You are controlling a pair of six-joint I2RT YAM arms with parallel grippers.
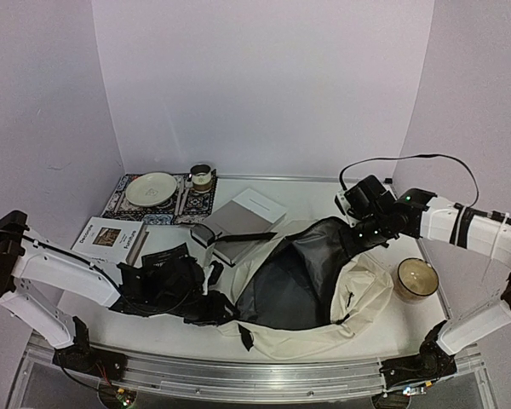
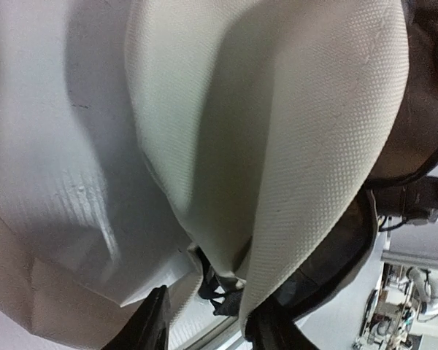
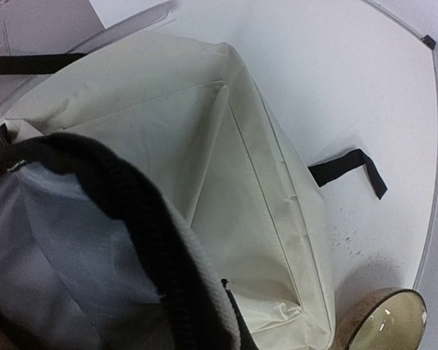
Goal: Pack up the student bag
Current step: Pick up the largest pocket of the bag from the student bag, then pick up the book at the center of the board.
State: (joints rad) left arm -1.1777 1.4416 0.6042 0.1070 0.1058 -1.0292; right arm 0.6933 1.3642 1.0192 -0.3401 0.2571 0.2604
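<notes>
Cream fabric student bag [image 1: 358,298] laid on white worktop [image 1: 324,198], rim clamped by closed right hand [image 1: 355,232] — left hand [image 2: 204,310] parted.

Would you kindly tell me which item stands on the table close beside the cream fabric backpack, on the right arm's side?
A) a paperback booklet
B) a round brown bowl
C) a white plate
B: the round brown bowl stands on the white table close by the cream fabric backpack, while the white plate and paperback booklet lie on the left side.
</notes>
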